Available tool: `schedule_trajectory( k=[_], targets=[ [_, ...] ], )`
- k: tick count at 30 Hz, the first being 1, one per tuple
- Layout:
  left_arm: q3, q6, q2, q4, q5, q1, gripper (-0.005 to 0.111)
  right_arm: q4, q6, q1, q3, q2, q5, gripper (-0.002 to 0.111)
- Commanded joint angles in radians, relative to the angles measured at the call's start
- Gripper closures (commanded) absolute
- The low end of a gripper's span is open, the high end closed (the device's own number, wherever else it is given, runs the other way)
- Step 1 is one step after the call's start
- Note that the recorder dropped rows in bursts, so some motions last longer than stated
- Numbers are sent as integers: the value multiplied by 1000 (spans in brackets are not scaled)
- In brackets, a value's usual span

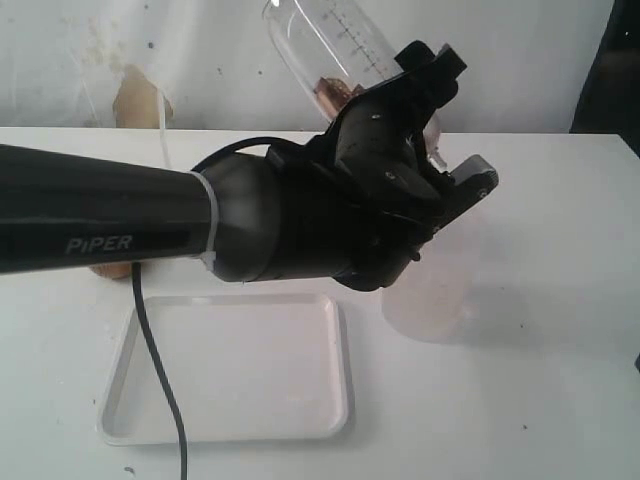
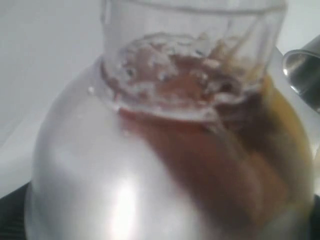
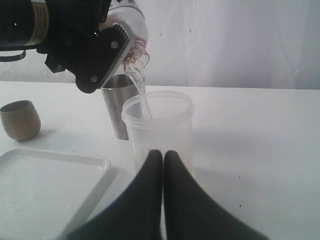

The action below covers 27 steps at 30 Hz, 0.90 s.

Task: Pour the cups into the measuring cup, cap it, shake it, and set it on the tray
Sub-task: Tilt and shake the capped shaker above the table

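My left gripper point(image 1: 437, 130) is shut on the capped measuring cup point(image 1: 325, 45), tipped mouth-down above the table. The clear dome cap point(image 2: 150, 170) fills the left wrist view, brown liquid pooling at its perforated neck point(image 2: 185, 75). A thin stream point(image 3: 142, 97) runs from the neck point(image 3: 137, 57) into the frosted plastic cup point(image 3: 157, 125), which stands upright. My right gripper point(image 3: 163, 155) is shut on nothing, just short of that cup. The steel tumbler point(image 3: 116, 110) stands behind the frosted cup, and the wooden cup point(image 3: 20, 120) stands apart to one side. The white tray point(image 1: 230, 370) holds nothing.
My left arm point(image 1: 120, 225) stretches across the exterior view and hides the steel tumbler and most of the wooden cup there. Its cable point(image 1: 160, 380) hangs in front of the tray. A pale wall point(image 1: 180, 50) backs the table.
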Motion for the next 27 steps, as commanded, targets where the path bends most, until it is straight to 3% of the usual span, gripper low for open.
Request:
schedule_trajectory(
  k=[1, 27],
  targets=[
    [-13, 20, -14, 41, 12, -4, 107, 1, 3, -3, 6, -6, -6, 108],
    [-13, 46, -14, 41, 7, -4, 107, 1, 3, -3, 6, -6, -6, 108]
  ],
)
